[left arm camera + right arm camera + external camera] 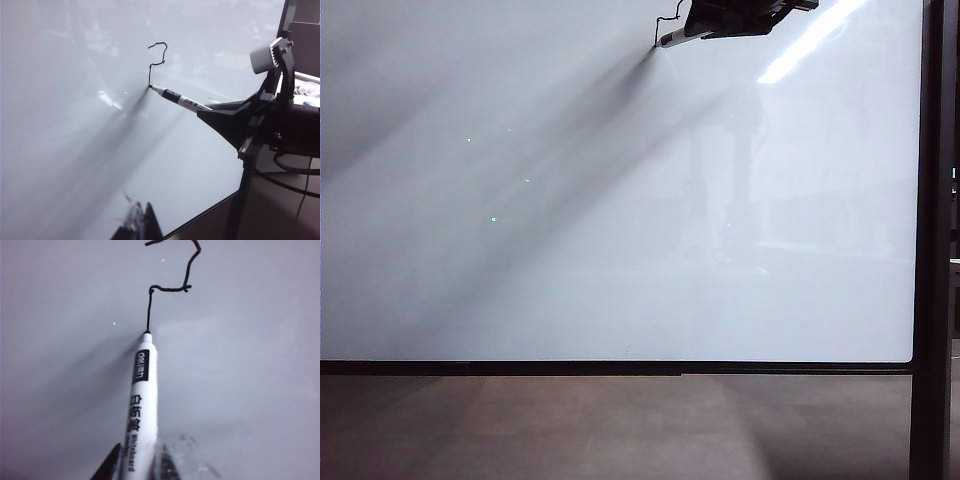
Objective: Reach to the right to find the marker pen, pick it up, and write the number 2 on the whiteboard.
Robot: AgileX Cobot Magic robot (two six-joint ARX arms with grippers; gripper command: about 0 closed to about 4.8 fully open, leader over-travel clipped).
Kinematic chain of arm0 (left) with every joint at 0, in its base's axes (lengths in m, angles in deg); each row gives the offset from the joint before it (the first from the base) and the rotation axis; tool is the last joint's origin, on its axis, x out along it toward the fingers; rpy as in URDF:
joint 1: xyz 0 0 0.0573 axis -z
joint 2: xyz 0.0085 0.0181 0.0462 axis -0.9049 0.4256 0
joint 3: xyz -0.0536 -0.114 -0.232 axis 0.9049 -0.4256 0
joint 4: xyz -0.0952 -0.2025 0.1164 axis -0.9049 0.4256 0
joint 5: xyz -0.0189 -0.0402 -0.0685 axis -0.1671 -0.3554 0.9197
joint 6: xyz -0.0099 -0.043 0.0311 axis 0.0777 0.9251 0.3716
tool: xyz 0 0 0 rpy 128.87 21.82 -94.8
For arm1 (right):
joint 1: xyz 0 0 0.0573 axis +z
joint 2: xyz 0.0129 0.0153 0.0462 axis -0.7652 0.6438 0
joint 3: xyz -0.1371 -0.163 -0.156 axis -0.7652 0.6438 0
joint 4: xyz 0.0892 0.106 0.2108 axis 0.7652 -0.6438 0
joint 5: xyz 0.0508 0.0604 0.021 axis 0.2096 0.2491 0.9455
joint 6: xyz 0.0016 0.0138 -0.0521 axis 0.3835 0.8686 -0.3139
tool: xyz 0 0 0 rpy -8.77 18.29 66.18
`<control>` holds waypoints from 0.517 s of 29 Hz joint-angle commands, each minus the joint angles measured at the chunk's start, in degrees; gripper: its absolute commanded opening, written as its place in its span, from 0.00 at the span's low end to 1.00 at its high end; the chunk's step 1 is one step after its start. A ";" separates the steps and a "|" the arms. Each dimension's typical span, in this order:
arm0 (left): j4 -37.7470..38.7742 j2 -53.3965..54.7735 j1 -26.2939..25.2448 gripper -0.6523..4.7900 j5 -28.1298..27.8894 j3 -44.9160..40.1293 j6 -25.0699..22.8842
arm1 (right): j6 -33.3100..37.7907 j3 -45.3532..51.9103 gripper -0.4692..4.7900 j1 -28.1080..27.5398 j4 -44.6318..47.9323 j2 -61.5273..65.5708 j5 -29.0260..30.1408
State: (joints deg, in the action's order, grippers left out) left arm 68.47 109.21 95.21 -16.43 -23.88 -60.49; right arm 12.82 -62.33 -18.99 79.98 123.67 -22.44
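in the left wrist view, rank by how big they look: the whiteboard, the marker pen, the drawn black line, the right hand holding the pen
Largest to smallest:
1. Glossy white whiteboard, fills most of the view.
2. Black right hand shut on the pen.
3. Slim grey-white marker pen and thin black drawn line: look similar in extent, unranked.

Glossy white whiteboard (570, 250) mirrors a ceiling light within its thin matt black frame (620, 368). The marker pen (141, 405) shows a smooth pale plastic barrel; the right gripper (220, 112) looks matt black plastic.
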 commanded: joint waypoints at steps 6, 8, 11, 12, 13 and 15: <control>-0.28 -0.11 -0.09 0.11 0.33 0.17 -0.04 | -0.15 -0.37 0.16 -0.07 0.59 -0.24 -2.51; -0.28 -0.11 -0.09 0.11 0.33 0.17 -0.04 | -0.15 -0.37 0.16 -0.07 0.59 -0.26 -2.54; -0.28 -0.11 -0.09 0.11 0.33 0.17 -0.04 | -0.13 -0.37 0.16 -0.07 0.57 -0.28 -3.34; -0.28 -0.11 -0.09 0.11 0.33 0.17 -0.04 | -0.13 -0.37 0.16 -0.07 0.52 -0.35 -3.91; -0.28 -0.11 -0.09 0.11 0.33 0.17 -0.04 | -0.13 -0.37 0.16 -0.07 0.52 -0.35 -4.63; -0.26 -0.11 -0.09 0.11 0.33 0.17 -0.04 | -0.13 -0.37 0.16 -0.02 0.52 -0.39 -4.87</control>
State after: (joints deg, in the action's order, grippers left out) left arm 68.47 109.21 95.18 -16.43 -23.86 -60.49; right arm 12.80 -62.31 -18.85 79.76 123.58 -24.91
